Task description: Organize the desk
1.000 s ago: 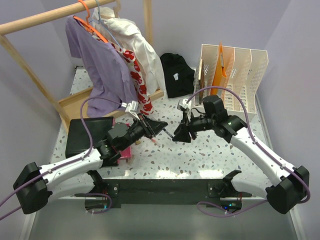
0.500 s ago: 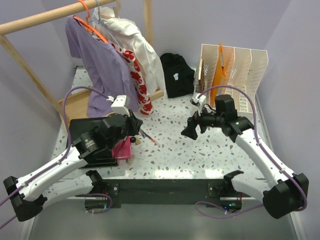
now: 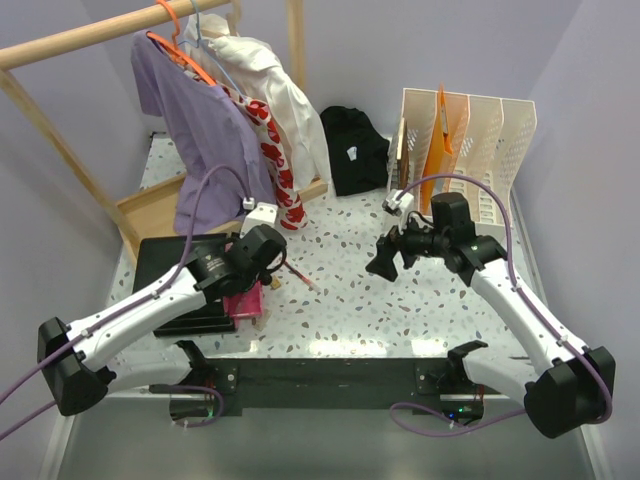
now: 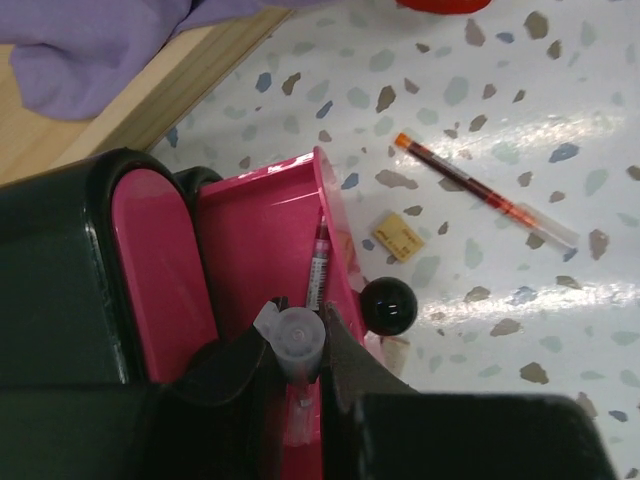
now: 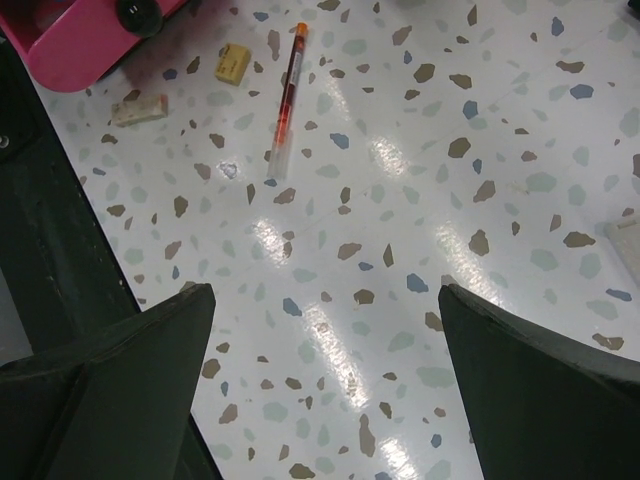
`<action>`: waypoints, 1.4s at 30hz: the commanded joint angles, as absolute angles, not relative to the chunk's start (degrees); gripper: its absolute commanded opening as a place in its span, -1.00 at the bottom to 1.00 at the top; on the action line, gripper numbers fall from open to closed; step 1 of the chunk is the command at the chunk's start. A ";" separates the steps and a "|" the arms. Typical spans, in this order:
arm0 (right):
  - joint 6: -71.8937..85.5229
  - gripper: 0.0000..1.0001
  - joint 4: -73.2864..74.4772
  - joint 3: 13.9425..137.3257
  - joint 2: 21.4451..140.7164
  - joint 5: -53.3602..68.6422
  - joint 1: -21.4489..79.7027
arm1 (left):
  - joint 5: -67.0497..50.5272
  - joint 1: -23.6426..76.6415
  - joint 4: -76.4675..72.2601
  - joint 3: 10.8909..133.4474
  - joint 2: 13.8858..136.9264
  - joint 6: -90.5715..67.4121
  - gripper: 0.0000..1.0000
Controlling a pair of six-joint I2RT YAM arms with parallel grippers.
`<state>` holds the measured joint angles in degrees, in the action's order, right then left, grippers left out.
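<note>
**Left arm is stowing a pen in the pink tray**

The left gripper (image 4: 297, 348) is clenching a clear-capped pen (image 4: 299, 328) and holding it over the pink tray (image 4: 255, 240) at the lower left of its wrist view, where a second pen (image 4: 318, 265) is already lying. The step in hand appears to be the drop-off, so the next move calls for lowering a little and letting go inside the tray wall.

The right gripper (image 5: 325, 330) is hovering with its jaws spread wide and holding nothing. It is looking down on a red pen (image 5: 285, 95) lying loose in the upper left of its view, which is probably the next pick.

The desk (image 3: 400, 300) is filling the centre of the overhead view, with its speckled top throwing glare. A tan eraser (image 4: 398, 237) and a small black ball (image 4: 388, 305), possibly a knob, are sitting just beside the tray. A purple shirt (image 3: 200, 140) is hanging at the upper left and a file rack (image 3: 480, 150) is standing at the upper right.
</note>
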<state>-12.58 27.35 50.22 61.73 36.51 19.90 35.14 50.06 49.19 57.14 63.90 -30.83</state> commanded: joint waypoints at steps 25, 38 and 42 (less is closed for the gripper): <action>-21.79 0.97 30.32 49.92 62.84 45.25 19.16 | 33.77 49.48 40.98 62.16 56.63 -19.96 0.42; -25.14 0.97 30.06 51.94 73.29 34.65 32.67 | 26.72 48.96 23.03 48.43 41.58 -11.08 0.72; -24.17 0.97 29.44 56.41 80.58 25.86 40.15 | 28.65 48.96 20.04 43.87 38.77 -9.32 0.75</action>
